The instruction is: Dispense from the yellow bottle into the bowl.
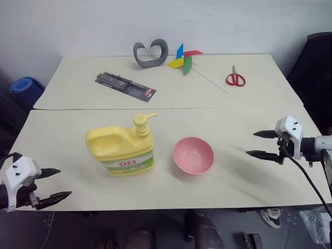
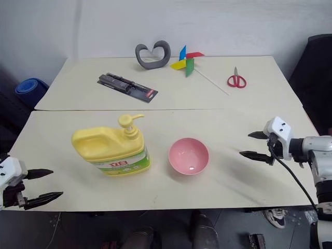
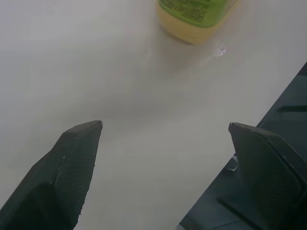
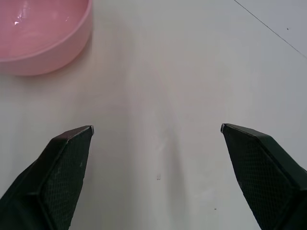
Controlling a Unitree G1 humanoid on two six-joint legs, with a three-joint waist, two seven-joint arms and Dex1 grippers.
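**Both grippers wide open, nothing held**

Near the table's (image 1: 249, 111) front-left corner: left gripper (image 1: 53, 184), empty, aimed inward at the yellow bottle (image 1: 122, 150). Farther in, mid-table: bottle upright, pump spout toward the pink bowl (image 1: 193, 154) just beside it. Toward the right edge: right gripper (image 1: 262, 143), empty, facing the bowl.

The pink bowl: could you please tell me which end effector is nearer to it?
The right end effector is nearer, open, out to the bowl's right. The left end effector, open, sits at the table's near left corner, beyond the yellow bottle.
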